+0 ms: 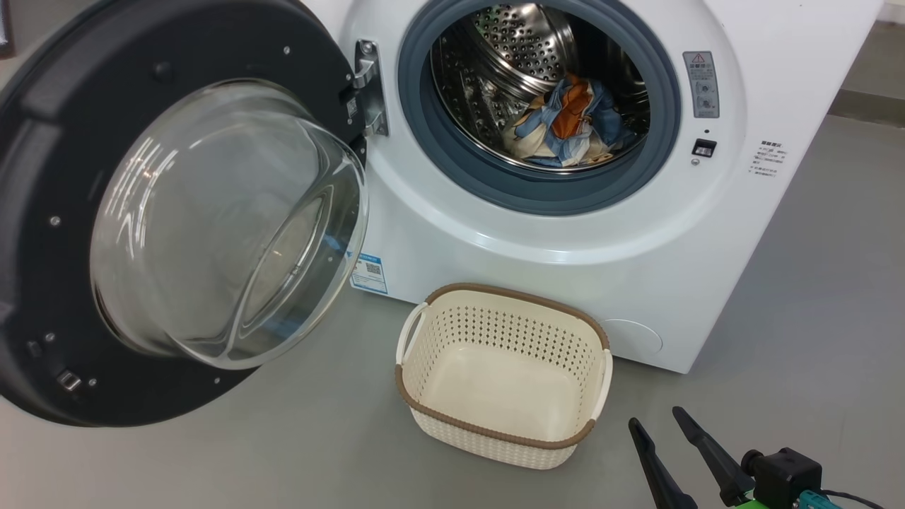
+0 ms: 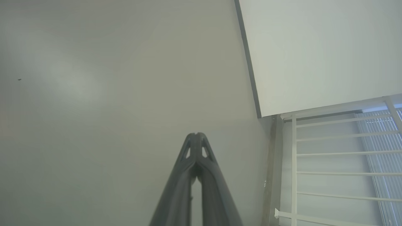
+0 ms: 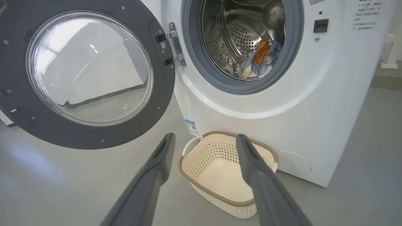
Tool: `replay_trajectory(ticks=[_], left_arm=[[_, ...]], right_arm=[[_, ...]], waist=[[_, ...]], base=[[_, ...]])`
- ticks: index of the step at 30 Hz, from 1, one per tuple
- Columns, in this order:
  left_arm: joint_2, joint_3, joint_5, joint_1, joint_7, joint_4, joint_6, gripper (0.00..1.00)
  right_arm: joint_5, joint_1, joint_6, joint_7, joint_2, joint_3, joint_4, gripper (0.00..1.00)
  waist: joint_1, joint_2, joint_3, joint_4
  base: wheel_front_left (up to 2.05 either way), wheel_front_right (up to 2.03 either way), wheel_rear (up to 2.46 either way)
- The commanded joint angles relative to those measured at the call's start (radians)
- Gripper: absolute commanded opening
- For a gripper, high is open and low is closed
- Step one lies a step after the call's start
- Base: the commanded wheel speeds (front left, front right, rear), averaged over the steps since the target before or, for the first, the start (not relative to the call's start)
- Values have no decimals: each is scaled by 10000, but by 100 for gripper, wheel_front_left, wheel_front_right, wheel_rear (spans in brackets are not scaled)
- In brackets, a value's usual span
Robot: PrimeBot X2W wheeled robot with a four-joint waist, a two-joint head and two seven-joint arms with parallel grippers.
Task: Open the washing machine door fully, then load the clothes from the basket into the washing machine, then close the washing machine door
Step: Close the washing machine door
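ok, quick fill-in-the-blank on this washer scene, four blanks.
1. The cream perforated plastic basket on the floor is ____.
2. The blue-and-orange printed clothes lie in the steel ____ of the white washing machine.
3. The round glossy black washing machine door stands ____.
4. The left gripper is ____.
Missing: empty; drum; open; shut.

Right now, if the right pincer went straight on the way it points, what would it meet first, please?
Probably the basket: the open right pincer aims at its far rim. Depth is unclear, so it might pass over and meet the white lower front of the washing machine instead.
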Motion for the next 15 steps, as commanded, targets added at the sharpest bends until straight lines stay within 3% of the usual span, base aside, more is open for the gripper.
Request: replay_trajectory(ticks=[1,15], left_arm=[[522,161,-75,-334,130,-268,107,0],[610,232,-387,-928,661,-932,770,0]], right_arm=[[-50,-353,16,-49,-126,254,-205,100],[-37,-401,16,-49,-273,367,-185,100]], waist=[[0,0,16,-42],[0,0,186,-544]], base=[[0,0,0],[0,0,0]])
